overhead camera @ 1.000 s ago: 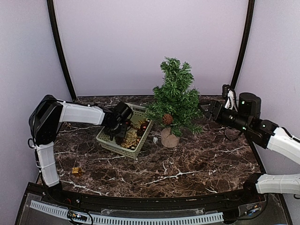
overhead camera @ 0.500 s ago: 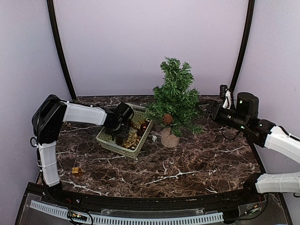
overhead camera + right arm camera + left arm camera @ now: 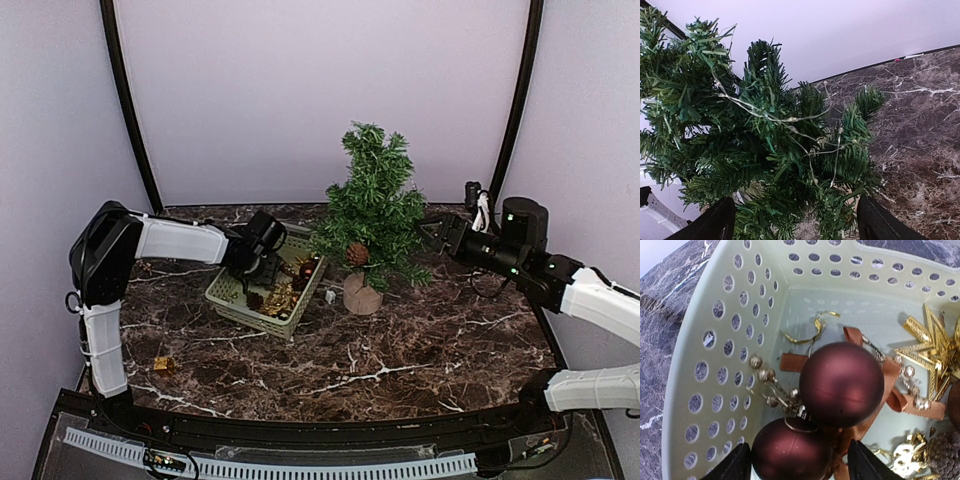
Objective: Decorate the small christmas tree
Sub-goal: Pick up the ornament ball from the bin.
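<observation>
Dark marbled desk [image 3: 400, 350], lilac walls. From above, the small christmas tree [image 3: 372, 215] is seen upright at the back, just beside the basket [image 3: 240, 312] — bushy green, tan wooden base. The left claw [image 3: 262, 265] is dipped into the basket.

Left wrist: it's spread around a maroon bauble [image 3: 790, 455], not clamped.

Right wrist: the right claw [image 3: 792, 222] is held released at the branches. The tree is judged light and tippy, with springy needles — best steadied by the trunk.

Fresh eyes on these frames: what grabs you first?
The small christmas tree stands mid-table towards the back, with a pinecone hanging low on it. The right gripper faces its branches, jaws open. To the tree's left, the left gripper is down in the pale green basket, jaws either side of a maroon bauble among gold ornaments.
</observation>
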